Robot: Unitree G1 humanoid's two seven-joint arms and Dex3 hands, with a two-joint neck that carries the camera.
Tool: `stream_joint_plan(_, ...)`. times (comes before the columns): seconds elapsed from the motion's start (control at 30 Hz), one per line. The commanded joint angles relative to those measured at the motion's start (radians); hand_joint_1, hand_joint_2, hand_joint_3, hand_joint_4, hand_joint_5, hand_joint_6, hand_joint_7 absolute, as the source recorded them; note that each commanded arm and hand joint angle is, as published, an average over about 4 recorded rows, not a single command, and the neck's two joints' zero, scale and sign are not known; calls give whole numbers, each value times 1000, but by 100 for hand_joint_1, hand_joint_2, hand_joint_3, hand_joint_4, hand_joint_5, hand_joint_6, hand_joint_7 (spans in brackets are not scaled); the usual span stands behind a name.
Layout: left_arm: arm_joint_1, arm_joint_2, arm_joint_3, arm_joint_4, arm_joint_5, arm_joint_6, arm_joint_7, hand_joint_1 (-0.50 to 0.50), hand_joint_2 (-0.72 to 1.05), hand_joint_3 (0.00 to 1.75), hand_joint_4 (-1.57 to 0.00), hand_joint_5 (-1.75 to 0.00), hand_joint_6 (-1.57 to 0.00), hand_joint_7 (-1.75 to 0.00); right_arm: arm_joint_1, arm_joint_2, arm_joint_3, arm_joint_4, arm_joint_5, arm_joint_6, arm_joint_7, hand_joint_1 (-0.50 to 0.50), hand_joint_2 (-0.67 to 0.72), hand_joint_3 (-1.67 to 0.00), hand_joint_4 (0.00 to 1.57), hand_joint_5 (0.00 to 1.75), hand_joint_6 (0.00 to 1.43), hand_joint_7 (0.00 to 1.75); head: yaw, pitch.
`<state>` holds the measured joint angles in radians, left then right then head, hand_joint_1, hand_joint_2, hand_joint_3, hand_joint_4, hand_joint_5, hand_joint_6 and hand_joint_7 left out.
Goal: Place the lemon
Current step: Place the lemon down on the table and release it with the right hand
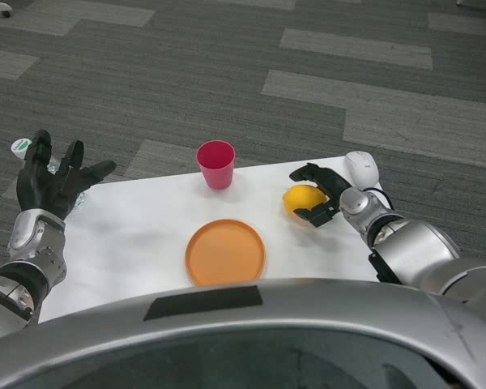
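No readable text anywhere here, honestly. The only maybe-candidate is a small white and green thing (20, 147) just past the left hand's (50, 183) fingertips (39, 139), which looks like it could carry a label, but it's way too small and blurry to read.
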<state>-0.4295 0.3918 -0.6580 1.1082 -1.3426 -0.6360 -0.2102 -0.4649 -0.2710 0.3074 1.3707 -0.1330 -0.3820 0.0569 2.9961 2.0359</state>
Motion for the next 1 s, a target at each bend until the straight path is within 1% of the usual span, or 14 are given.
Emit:
stream_joint_plan(0.03, -15, 2, -2, 6, 5, 1, 3, 50, 105, 9, 0, 0, -3, 0, 14, 6, 15, 18, -13, 43, 26, 0, -54, -119, 0, 153, 6, 59, 0, 0)
stream_joint_plan(0.13, -15, 1, -2, 7, 5, 2, 3, 50, 105, 9, 0, 0, -3, 0, 14, 4, 22, 18, -12, 56, 39, -3, -54, -119, 0, 145, 5, 56, 0, 0)
stream_joint_plan(0.2, -15, 1, -2, 8, 5, 2, 3, 50, 105, 9, 0, 0, -3, 0, 14, 4, 22, 18, -11, 60, 44, -4, -51, -115, 0, 141, 4, 56, -3, -2)
stream_joint_plan(0.23, -15, 1, -2, 8, 5, 2, 3, 50, 105, 9, 0, 0, -3, 0, 14, 4, 22, 18, -11, 62, 47, -4, -46, -105, 0, 136, 4, 56, -7, -6)
stream_joint_plan(0.33, -15, 0, -2, 9, 5, 3, 3, 50, 105, 9, 0, 0, -3, 0, 14, 3, 22, 18, -9, 66, 53, -4, -30, -67, 0, 116, 3, 56, -13, -12)
stream_joint_plan(0.37, -15, 0, -2, 9, 5, 4, 3, 50, 105, 9, 0, 0, -3, 0, 14, 3, 21, 19, -8, 66, 53, -4, -27, -61, 0, 109, 3, 54, -12, -11)
stream_joint_plan(0.47, -15, -1, -2, 9, 5, 4, 3, 50, 105, 9, 0, 0, -1, 0, 14, 3, 21, 21, -7, 68, 56, -5, -21, -56, 0, 95, 1, 49, -12, -12)
stream_joint_plan(0.57, -15, -2, -2, 9, 5, 5, 5, 50, 105, 9, 0, 0, -2, 0, 14, 3, 21, 22, -6, 71, 60, -7, -16, -56, 0, 87, 0, 49, -12, -13)
stream_joint_plan(0.7, -15, -2, -2, 10, 5, 4, 5, 50, 105, 9, 0, 0, -1, 0, 14, 3, 20, 24, -5, 75, 63, -8, -16, -56, 0, 87, 0, 42, -12, -14)
stream_joint_plan(0.77, -15, -2, -2, 10, 5, 5, 5, 50, 105, 9, 0, 0, -1, 0, 14, 3, 20, 25, -5, 77, 64, -8, -16, -56, 0, 87, 0, 42, -11, -15)
stream_joint_plan(0.9, -16, -2, -2, 10, 5, 6, 5, 50, 105, 9, 0, 0, -3, 0, 14, 3, 20, 28, -4, 81, 67, -8, -16, -48, 0, 87, 0, 42, -11, -15)
stream_joint_plan(1.0, -17, -2, -2, 10, 5, 6, 5, 50, 105, 9, 0, 0, -1, 0, 14, 3, 20, 33, -4, 83, 70, -8, -16, -52, 0, 87, 0, 42, -11, -15)
